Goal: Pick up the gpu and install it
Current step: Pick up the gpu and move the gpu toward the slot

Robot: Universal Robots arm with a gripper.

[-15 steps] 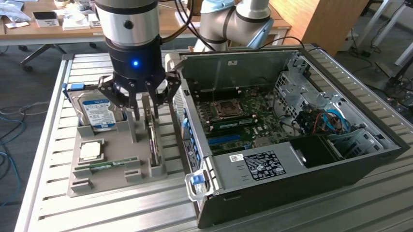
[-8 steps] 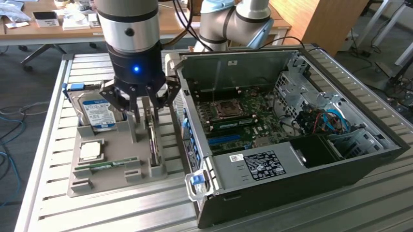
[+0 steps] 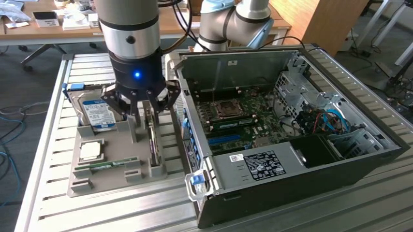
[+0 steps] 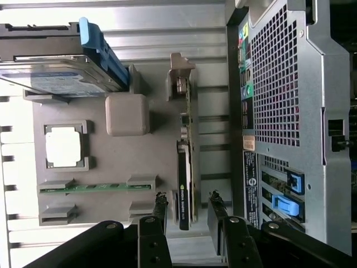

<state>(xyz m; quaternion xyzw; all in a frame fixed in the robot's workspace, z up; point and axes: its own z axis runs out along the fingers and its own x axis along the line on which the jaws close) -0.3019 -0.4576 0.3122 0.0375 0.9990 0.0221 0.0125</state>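
Table slats (image 3: 48, 145) hold a grey tray (image 3: 116, 181) where we see the gripper (image 3: 147, 115) spread astride the upright gpu (image 3: 154, 145), wooden desks (image 3: 26, 32) along the exterior view's top.

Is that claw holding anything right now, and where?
Nothing. The gripper stands open astride the gpu, its fingers clear of both faces.

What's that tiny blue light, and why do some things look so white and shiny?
Exterior view: the blue light is a small lamp glowing on the robot arm. Wrist view: strong light bounces off the metal table and the square chip, washing them out to white.
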